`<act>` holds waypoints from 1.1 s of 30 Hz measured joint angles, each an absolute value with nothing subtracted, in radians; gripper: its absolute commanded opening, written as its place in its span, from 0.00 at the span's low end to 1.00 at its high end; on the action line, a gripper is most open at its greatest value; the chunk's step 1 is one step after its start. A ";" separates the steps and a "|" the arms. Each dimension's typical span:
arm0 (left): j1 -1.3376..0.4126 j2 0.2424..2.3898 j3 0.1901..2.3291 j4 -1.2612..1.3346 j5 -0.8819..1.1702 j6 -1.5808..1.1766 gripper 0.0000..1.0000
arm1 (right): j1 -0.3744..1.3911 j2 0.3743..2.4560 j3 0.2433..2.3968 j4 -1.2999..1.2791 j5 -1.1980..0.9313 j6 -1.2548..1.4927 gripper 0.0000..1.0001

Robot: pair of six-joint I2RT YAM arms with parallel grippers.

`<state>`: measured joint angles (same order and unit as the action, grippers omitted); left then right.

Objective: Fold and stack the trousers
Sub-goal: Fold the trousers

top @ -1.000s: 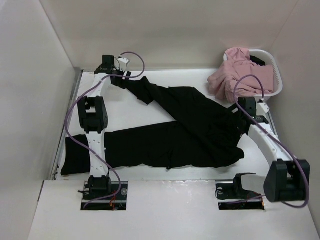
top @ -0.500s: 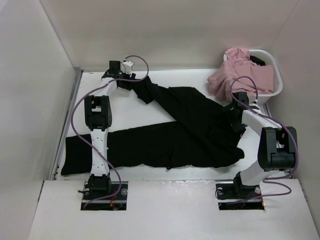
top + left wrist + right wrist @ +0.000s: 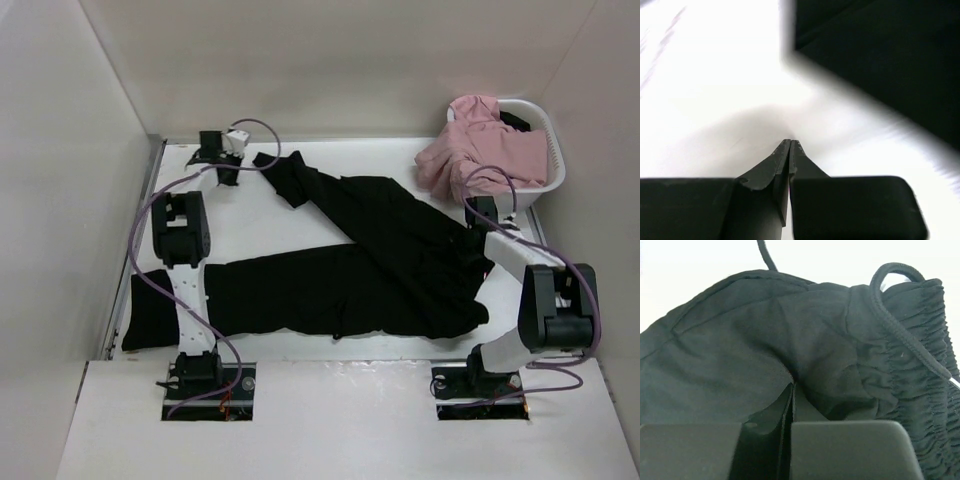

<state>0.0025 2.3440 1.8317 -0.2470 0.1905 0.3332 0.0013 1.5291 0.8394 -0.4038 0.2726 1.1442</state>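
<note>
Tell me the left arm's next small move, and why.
Probably open the left gripper and ease it toward the hem of the far leg of the trousers. Its fingers are shut over bare table, holding nothing, with the black cloth just beside them. The right gripper looks pinched on the cloth beside the waistband.

On table (image 3: 380, 160): trousers (image 3: 380, 260), legs leftward, one behind the other, waist rightward. Behind waist, far right: basket (image 3: 556, 170) with garment (image 3: 480, 145) in it, spilling over left rim.
</note>
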 measured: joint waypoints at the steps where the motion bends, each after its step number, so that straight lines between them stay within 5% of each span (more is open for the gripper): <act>1: 0.031 2.326 1.814 -0.255 0.186 0.333 0.00 | 0.001 1.505 0.825 -0.406 0.273 1.142 0.00; 4: 0.126 2.275 1.795 -0.285 0.168 0.337 0.11 | 0.001 1.412 0.787 -0.422 0.274 1.131 0.01; 8: 0.161 2.205 1.802 -0.295 0.176 0.351 0.65 | 0.004 1.316 0.771 -0.434 0.277 1.091 0.10; 21: -0.086 2.540 2.217 -0.267 0.334 0.139 0.74 | 0.129 1.364 0.806 -0.442 0.292 0.971 0.10; 26: -0.093 2.602 2.236 -0.278 0.233 0.155 0.70 | 0.149 1.363 0.817 -0.442 0.300 0.964 0.12; 27: -0.094 2.602 2.236 -0.286 0.222 0.163 0.64 | 0.150 1.362 0.818 -0.442 0.300 0.964 0.10; 30: -0.109 2.579 2.196 -0.278 0.213 0.198 0.15 | 0.143 1.362 0.823 -0.445 0.306 0.963 0.04; 33: -0.133 2.524 2.107 -0.266 0.175 0.268 0.01 | 0.122 1.363 0.838 -0.448 0.308 0.960 0.03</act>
